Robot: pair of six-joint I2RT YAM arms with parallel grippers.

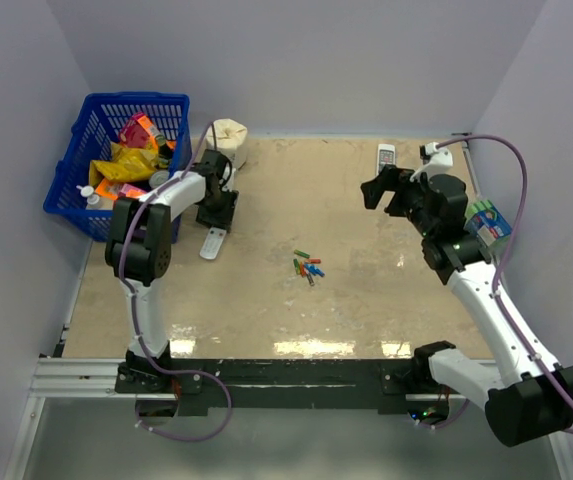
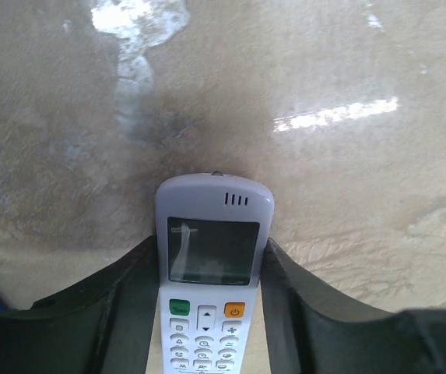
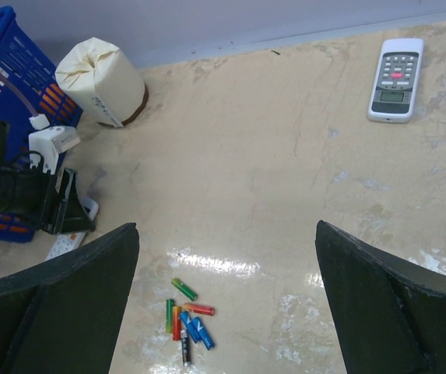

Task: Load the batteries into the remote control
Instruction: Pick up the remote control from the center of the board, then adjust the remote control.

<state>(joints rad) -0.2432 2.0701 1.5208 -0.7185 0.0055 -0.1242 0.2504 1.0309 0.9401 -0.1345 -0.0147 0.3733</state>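
The remote control (image 1: pixel 212 243) lies face up on the table at the left, screen and buttons showing in the left wrist view (image 2: pixel 211 273). My left gripper (image 1: pixel 216 212) is down over it, its black fingers (image 2: pixel 129 304) pressed against both long sides of the remote near the screen. The batteries (image 1: pixel 308 267), several small green, red, blue and orange cylinders, lie in a loose pile at mid table; they also show in the right wrist view (image 3: pixel 187 315). My right gripper (image 1: pixel 381 190) is open and empty, raised above the table at the back right, far from the batteries.
A blue basket (image 1: pixel 116 160) of snack packs stands at the back left. A cream roll (image 3: pixel 102 82) sits beside it. A shorter white handset (image 3: pixel 395 80) lies at the back right. A small box (image 1: pixel 488 222) stands at the right edge.
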